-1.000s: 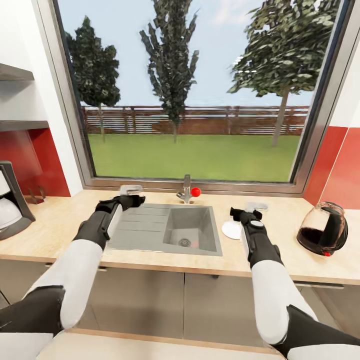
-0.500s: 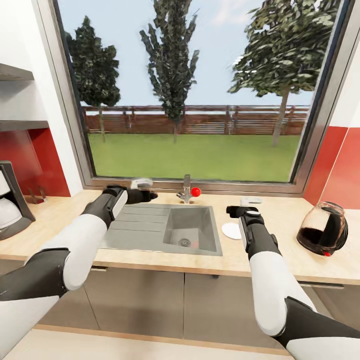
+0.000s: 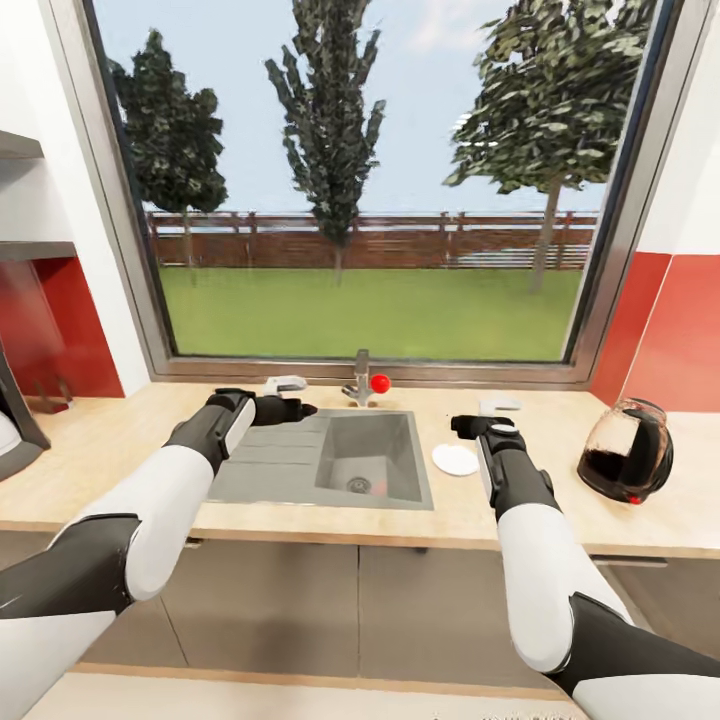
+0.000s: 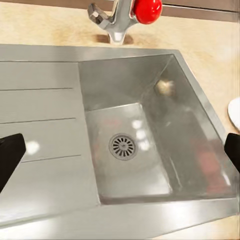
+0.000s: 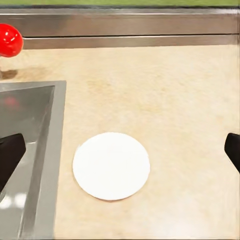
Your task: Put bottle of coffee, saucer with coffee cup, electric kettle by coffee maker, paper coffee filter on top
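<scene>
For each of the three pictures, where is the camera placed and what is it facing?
Head view: from the robot's head, down over the kitchen countertop toward the window; both arms show.
Left wrist view: on the left arm, facing the sink and faucet; black fingertips at the edges.
Right wrist view: on the right arm, facing the saucer; fingertips at the edges.
Shared: both wrist views catch the faucet's red knob.

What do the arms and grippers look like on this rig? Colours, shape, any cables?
Both arms have glossy white rounded shells with black joint sections at elbow and wrist. The left gripper and right gripper are matte black, each with two blunt fingers whose dark tips show at the edges of the wrist views. The right wrist carries a small round white-grey cap. No cables or markings are visible.
</scene>
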You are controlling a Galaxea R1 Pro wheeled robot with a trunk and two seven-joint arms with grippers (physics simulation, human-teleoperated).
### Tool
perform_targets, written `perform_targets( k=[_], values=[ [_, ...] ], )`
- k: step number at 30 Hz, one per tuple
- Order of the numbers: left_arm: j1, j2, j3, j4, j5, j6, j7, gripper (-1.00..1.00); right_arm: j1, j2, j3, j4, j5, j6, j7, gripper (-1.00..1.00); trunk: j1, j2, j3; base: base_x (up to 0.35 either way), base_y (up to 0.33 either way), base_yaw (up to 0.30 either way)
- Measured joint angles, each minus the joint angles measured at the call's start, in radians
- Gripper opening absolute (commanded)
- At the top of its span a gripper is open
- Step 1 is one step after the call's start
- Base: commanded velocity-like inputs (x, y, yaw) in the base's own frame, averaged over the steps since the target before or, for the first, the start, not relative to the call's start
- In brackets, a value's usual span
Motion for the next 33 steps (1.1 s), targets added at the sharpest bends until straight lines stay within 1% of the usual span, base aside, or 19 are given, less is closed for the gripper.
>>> perform_targets(
  k=[1,4,15,22,26,28,29,31,33],
  values=[
    [0.000,0.000,0.000,0.000,0.001,-0.001,0.000,1.00,0.000,0.000,0.000,0.028,0.000,0.000,0.000,1.00,0.000,0.000,0.000,0.000,0.000,-0.261],
    [0.000,0.000,0.000,0.002,0.003,-0.001,-0.001,1.00,0.000,0.000,0.000,0.045,0.000,0.000,0.000,1.00,0.000,0.000,0.000,0.000,0.000,-0.263],
    [0.019,0.001,0.001,0.001,0.006,-0.001,-0.003,1.00,0.000,0.000,-0.001,0.071,-0.001,0.000,0.001,1.00,0.000,0.000,0.000,0.071,0.000,-0.265],
    [0.020,0.003,0.002,0.001,0.006,-0.001,-0.003,1.00,0.000,0.000,0.000,0.076,-0.003,0.001,0.045,1.00,0.000,0.000,0.000,0.003,0.000,-0.265],
    [0.020,0.004,0.003,0.002,0.008,0.001,-0.003,1.00,0.001,0.000,0.001,0.081,-0.004,0.001,0.057,1.00,0.000,0.000,0.000,0.084,0.000,-0.252],
    [0.020,0.004,0.003,0.004,0.008,0.001,-0.003,1.00,0.001,0.000,0.001,0.116,-0.005,0.000,0.058,1.00,0.000,0.000,0.000,0.272,0.000,-0.121],
    [0.020,0.005,0.005,0.007,0.008,0.001,-0.003,1.00,0.002,0.000,0.003,0.161,-0.005,0.000,0.059,1.00,-0.001,0.000,0.000,0.269,0.000,-0.045],
    [0.021,0.005,0.006,0.011,0.008,0.001,-0.003,1.00,0.001,0.000,0.004,0.209,-0.004,0.000,0.060,1.00,0.000,0.000,0.000,0.149,0.000,-0.024],
    [0.021,0.005,0.007,0.013,0.008,0.001,-0.003,1.00,0.001,0.000,0.004,0.235,-0.004,0.000,0.061,1.00,0.000,0.000,0.000,0.076,0.000,-0.012]
  ],
)
